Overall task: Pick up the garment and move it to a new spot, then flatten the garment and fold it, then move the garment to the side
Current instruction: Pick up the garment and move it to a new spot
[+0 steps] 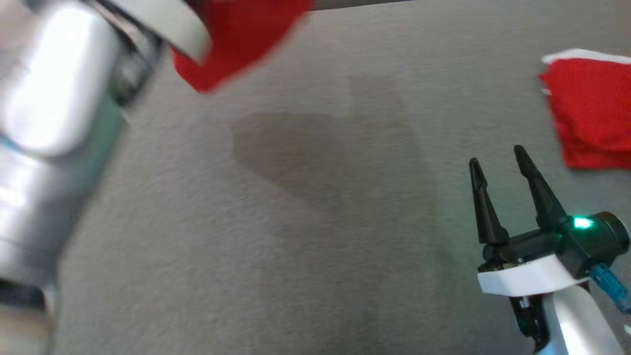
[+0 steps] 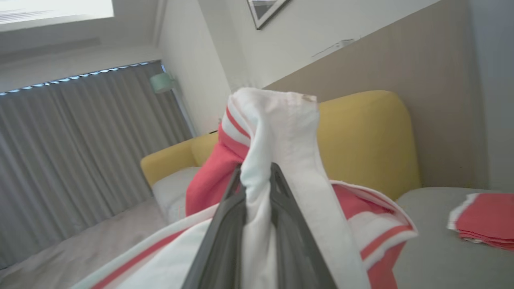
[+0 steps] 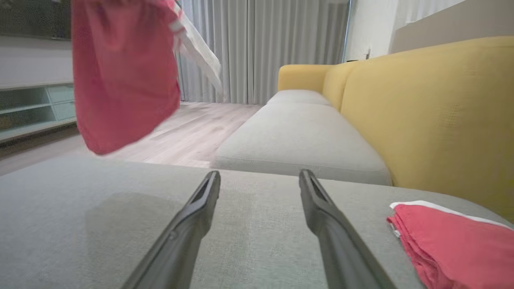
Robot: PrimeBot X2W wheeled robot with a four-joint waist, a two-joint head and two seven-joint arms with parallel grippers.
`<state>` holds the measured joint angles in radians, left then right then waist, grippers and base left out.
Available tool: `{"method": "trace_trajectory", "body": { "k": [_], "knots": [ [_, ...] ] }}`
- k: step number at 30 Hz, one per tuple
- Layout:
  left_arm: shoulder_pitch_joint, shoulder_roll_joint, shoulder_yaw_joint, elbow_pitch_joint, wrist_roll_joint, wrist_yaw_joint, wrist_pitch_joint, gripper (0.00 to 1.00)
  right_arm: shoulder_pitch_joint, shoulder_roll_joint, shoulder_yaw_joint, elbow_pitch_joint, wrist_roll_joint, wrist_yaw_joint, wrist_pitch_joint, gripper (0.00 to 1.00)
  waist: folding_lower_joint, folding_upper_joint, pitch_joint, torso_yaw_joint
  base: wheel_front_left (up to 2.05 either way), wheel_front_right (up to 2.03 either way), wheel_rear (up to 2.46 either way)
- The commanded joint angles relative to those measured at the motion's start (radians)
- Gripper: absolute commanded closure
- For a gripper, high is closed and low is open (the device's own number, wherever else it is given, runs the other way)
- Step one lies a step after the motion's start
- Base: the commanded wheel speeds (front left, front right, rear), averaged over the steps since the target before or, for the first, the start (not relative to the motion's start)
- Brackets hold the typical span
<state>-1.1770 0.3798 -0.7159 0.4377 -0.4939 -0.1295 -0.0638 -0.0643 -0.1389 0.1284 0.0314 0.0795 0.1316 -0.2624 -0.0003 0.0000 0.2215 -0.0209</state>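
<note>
While the red garment with white striped trim (image 2: 281,120) hangs in the air from the left end effector (image 2: 257,170), whose two dark fingers are pinched narrowly on a bunched white fold of it, the step in hand appears to be carrying it to a fresh spot on the grey fabric cushion (image 1: 305,222). In the head view the cloth dangles at the upper left, clear of the cushion, beside the blurred pale left forearm (image 1: 54,98). The right end effector (image 1: 497,158) sits low over the cushion at the lower right, fingers spread wide with nothing between them. Near it, at the right edge, lies a folded pile of red cloth with a white edge (image 1: 591,113), well apart from the hanging garment.

To do this well, the left arm would best lower the garment over the bare middle of the cushion, away from the folded pile, letting the free hem touch first and then drawing the cloth across so it lays out rather than heaps. The grip is on a small bunch, so a fast swing could shake it loose. The right end effector is still too far away to catch a hanging corner and help spread it.
</note>
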Motion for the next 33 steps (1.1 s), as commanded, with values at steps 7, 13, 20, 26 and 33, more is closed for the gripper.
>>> {"method": "trace_trajectory", "body": {
  "k": [7,13,20,26,33],
  "knots": [
    [0.270,-0.072,-0.073,-0.039,0.017,0.055,-0.160,1.00,-0.003,0.028,0.021,-0.047,0.007,-0.001,0.001,0.00,0.0003,0.0000,0.045,-0.151,0.00,0.00,0.00],
    [0.500,-0.183,-0.093,0.083,0.047,0.089,-0.197,0.00,-0.008,0.037,0.021,-0.038,0.005,-0.001,0.001,0.00,0.0003,0.0000,0.072,-0.165,0.00,0.00,0.00],
    [0.738,-0.252,0.104,-0.063,0.142,0.181,-0.198,0.00,0.041,0.042,-0.006,0.001,0.004,-0.001,0.001,0.00,0.0003,0.0000,-0.029,-0.089,0.00,0.00,0.00],
    [0.992,-0.286,0.283,-0.273,0.235,0.249,-0.198,0.00,0.113,0.054,-0.033,0.038,0.016,-0.001,0.001,0.00,0.0003,0.0000,-0.152,0.011,0.00,0.00,0.00],
    [1.244,-0.308,0.402,-0.436,0.319,0.256,-0.198,0.00,0.188,0.068,-0.043,0.039,-0.001,-0.001,0.001,0.00,0.0003,0.0000,-0.242,0.110,0.00,0.00,0.00]
  ]
}}
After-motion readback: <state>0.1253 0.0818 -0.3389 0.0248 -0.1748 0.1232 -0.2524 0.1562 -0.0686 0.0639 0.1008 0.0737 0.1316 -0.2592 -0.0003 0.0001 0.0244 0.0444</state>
